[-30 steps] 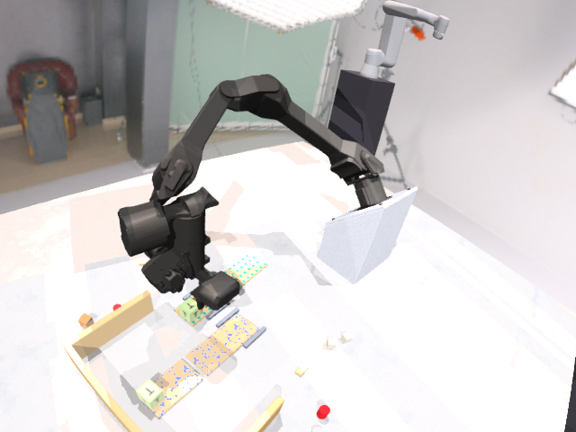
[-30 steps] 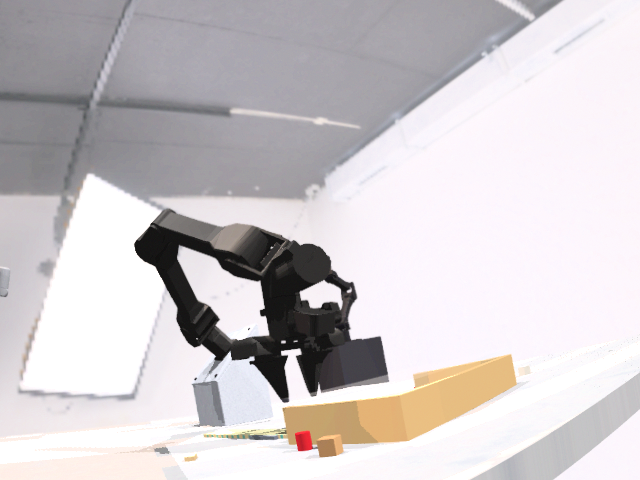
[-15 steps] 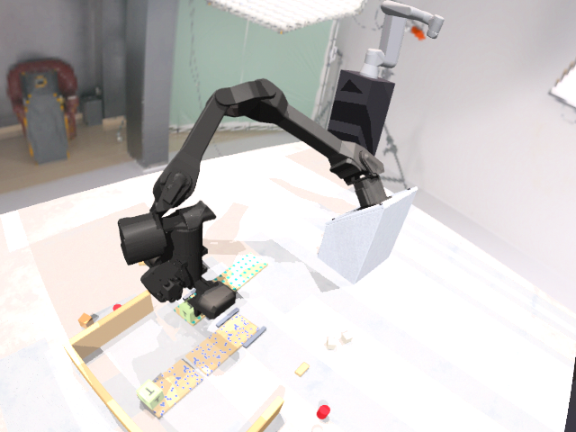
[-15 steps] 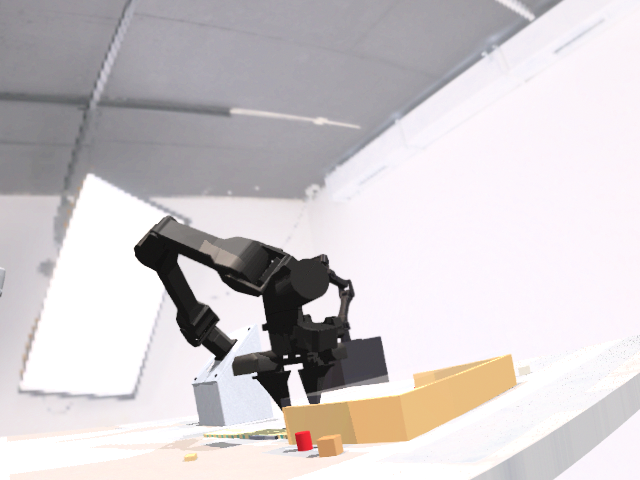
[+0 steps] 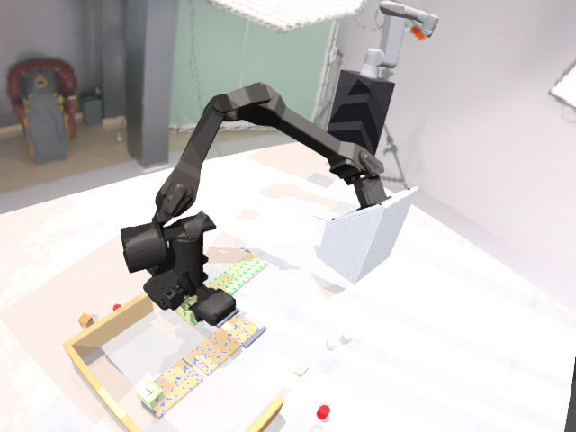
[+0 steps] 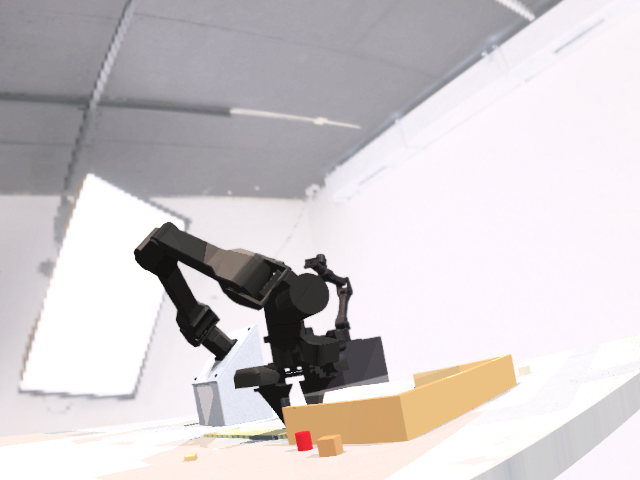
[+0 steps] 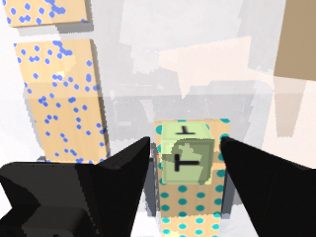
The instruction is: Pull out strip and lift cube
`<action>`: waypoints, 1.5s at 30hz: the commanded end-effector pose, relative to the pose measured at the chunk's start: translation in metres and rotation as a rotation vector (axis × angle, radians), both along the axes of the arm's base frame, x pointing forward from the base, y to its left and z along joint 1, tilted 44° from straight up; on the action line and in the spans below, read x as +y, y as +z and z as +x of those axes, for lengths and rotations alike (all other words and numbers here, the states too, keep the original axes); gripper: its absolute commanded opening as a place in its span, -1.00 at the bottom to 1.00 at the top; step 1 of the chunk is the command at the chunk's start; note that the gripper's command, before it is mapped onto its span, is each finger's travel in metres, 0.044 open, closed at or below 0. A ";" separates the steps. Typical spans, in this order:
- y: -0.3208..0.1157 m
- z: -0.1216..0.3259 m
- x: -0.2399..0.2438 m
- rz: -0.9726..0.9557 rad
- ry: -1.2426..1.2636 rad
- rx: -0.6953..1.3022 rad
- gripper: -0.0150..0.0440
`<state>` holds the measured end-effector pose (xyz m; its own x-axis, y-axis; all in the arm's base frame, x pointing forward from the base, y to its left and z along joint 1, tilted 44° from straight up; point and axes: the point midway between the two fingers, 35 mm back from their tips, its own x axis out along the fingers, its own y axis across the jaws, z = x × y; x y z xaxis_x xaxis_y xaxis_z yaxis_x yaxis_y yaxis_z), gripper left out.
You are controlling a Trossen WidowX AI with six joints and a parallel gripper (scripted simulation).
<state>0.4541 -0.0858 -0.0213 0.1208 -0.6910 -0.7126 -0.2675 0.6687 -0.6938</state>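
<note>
The teal-dotted strip (image 5: 239, 274) (image 7: 192, 201) shows no gap where it is visible; the arm hides part of it in the top view. A green cube (image 5: 187, 310) (image 7: 188, 160) marked T stands on its end. My gripper (image 7: 185, 142) is open and points down, with one fingertip on each side of this cube and a gap to each side in the wrist view. The blue-dotted strip (image 5: 218, 346) (image 7: 69, 116) is split by a gap from another blue-dotted piece (image 5: 179, 381) (image 7: 44, 11). A second green cube (image 5: 149, 394) with a dark mark stands on that piece's far end.
Grey rails (image 5: 255, 337) (image 7: 227, 193) flank the strips. A wooden wall (image 5: 109, 325) (image 6: 346, 423) stands around the cube ends. Outside it lie an orange block (image 5: 85, 320) (image 6: 329, 445) and red cylinders (image 5: 323, 411) (image 6: 303, 440). A second arm rests on a black box (image 5: 353, 241).
</note>
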 end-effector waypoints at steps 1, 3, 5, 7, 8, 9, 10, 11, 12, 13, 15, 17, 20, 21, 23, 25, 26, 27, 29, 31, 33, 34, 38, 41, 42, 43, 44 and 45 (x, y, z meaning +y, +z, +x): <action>0.000 0.000 0.000 0.000 0.000 0.000 0.27; 0.000 0.000 0.000 0.000 0.000 0.000 0.09; 0.000 0.000 0.000 0.000 0.000 0.000 -0.02; 0.000 0.000 0.000 0.000 0.000 0.000 -0.07; 0.000 0.000 0.000 0.000 0.000 0.000 -0.09; 0.000 0.000 0.000 0.000 0.000 0.000 -0.11; 0.000 0.000 0.000 0.000 0.000 0.000 -0.14; 0.000 0.000 0.000 0.000 0.000 0.000 -0.16; 0.000 0.000 0.000 0.000 0.000 0.000 -0.18; 0.000 0.000 0.000 0.000 0.000 0.000 -0.27; 0.000 0.000 0.000 0.002 0.002 0.001 -0.45; 0.000 0.000 0.002 0.016 0.017 0.005 -0.49; 0.004 -0.011 0.008 0.014 0.014 0.006 -0.49; 0.006 -0.015 0.010 0.013 0.013 0.006 -0.49; 0.008 -0.022 0.014 0.012 0.012 0.007 -0.49; 0.011 -0.030 0.017 0.010 0.010 0.008 -0.49; 0.012 -0.034 0.019 0.009 0.009 0.009 -0.49; 0.013 -0.038 0.020 0.008 0.008 0.009 -0.49; 0.015 -0.046 0.024 0.006 0.006 0.010 -0.49; 0.017 -0.054 0.027 0.004 0.005 0.010 -0.49; 0.019 -0.062 0.029 0.002 0.003 0.011 -0.49; 0.020 -0.064 0.030 0.001 0.003 0.011 -0.49; 0.020 -0.064 0.030 0.001 0.003 0.011 -0.49; 0.019 -0.069 0.030 0.001 0.003 0.011 -0.49; 0.019 -0.073 0.030 0.001 0.003 0.012 -0.49; 0.018 -0.076 0.030 0.001 0.003 0.012 -0.49; 0.018 -0.079 0.031 0.001 0.003 0.012 -0.49; 0.017 -0.083 0.031 0.001 0.003 0.012 -0.49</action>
